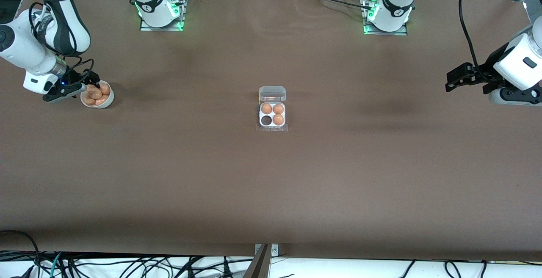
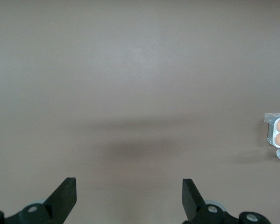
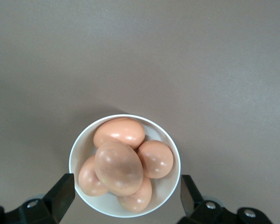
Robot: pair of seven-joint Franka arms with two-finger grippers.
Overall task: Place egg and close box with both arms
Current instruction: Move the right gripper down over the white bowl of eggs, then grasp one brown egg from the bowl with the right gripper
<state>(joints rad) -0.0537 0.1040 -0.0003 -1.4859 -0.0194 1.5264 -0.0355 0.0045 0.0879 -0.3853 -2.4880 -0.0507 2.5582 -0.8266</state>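
Hovering over the bowl (image 3: 79, 154) at the right arm's end, the right gripper (image 3: 126, 196), fingers spread, could pinch two heaped eggs; the top egg (image 3: 118, 168) probably rolls. Mid-table, the box (image 1: 272, 114) lies open, one cell empty. The left gripper (image 2: 129, 196) waits spread.

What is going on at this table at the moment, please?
The right pincer hangs open over the bowl of eggs, holding nothing yet. The box sits mid-table with its lid open, three cells filled and one empty. The left pincer waits open over bare table.
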